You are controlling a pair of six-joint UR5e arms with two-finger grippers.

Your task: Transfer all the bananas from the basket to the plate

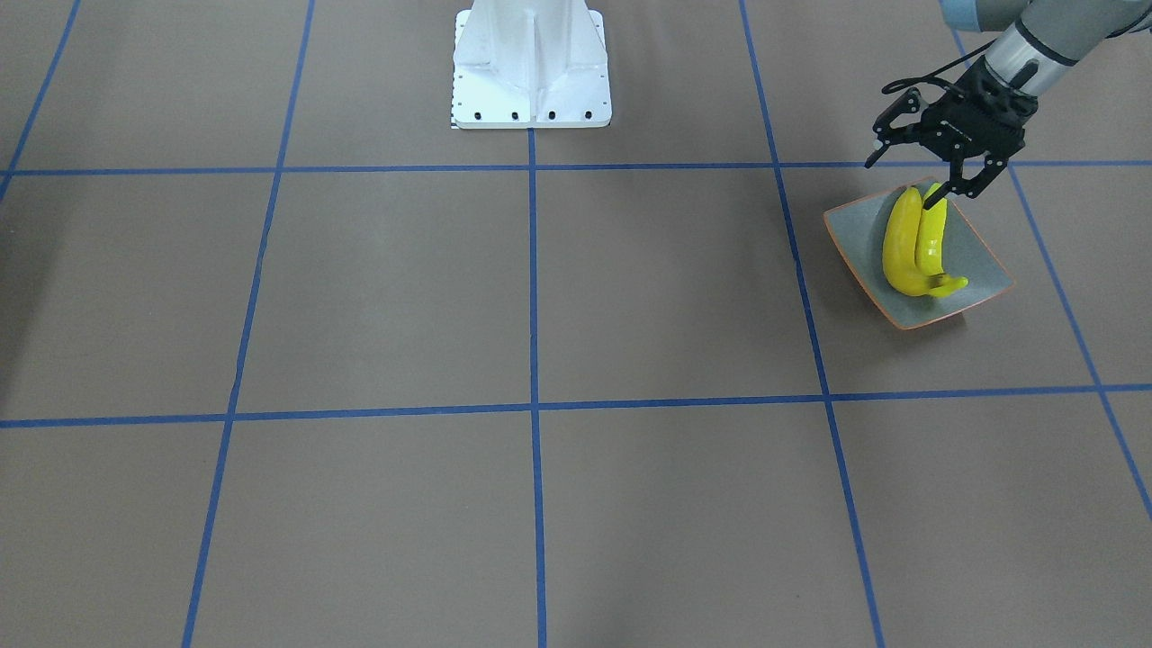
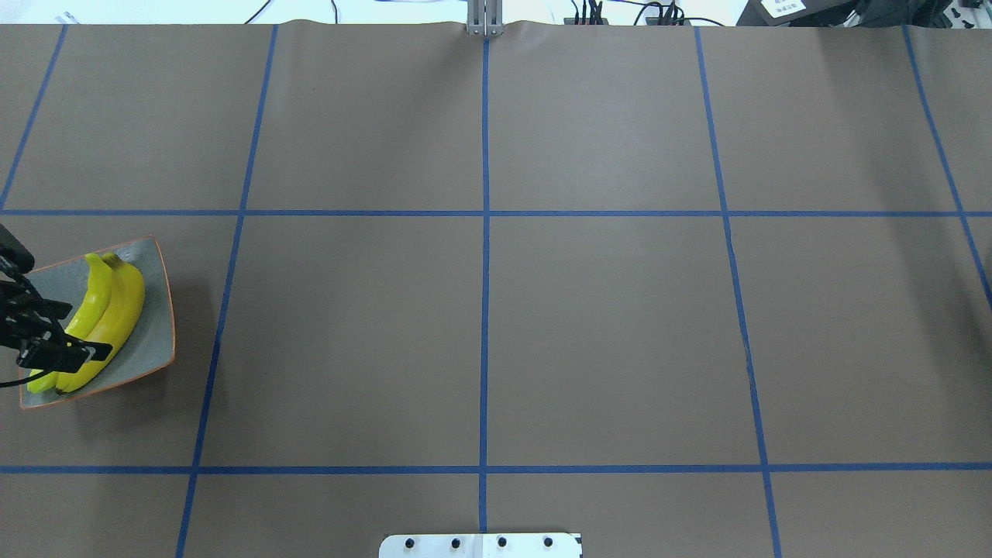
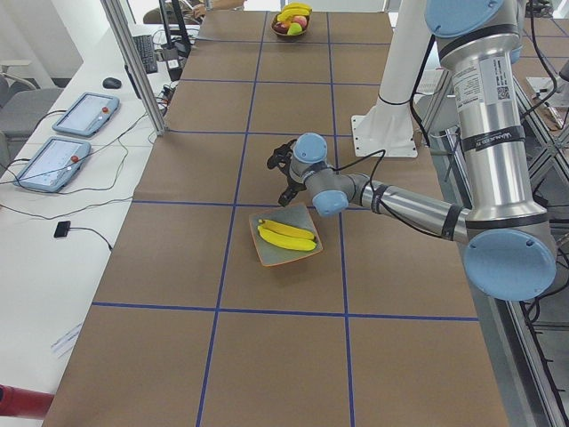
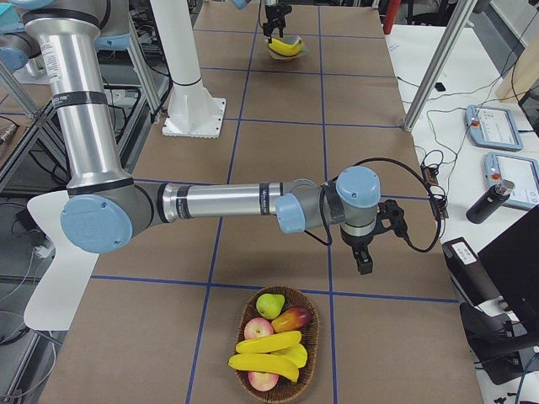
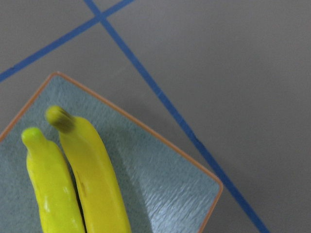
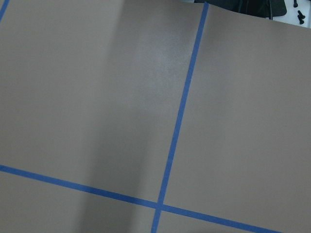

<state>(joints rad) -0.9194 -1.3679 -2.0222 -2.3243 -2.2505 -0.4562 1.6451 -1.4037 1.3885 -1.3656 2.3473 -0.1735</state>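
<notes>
The left jaws, at the end of the left arm (image 1: 1026, 49), stand spread wide with nothing held between them. Right under them lie two bananas (image 1: 903, 241), side by side and touching, set lengthwise on the plate (image 1: 979, 263). Both jaw tips hang well above the bananas. The plate rests flat on the desk (image 1: 630, 297) below the jaws and reaches out past them, away from the robot. Just beyond the plate's corner a blue tape line (image 5: 184, 127) crosses the brown desk.

The right jaws, on the right arm (image 4: 227, 202), hang pointing down over bare desk, well apart from the left jaws at the other end. They are wide open. Near them, toward the end of the desk, stands a basket (image 4: 317, 332). It holds two more bananas (image 4: 269, 342), a pear (image 4: 269, 305) and some red fruit (image 4: 290, 320).
</notes>
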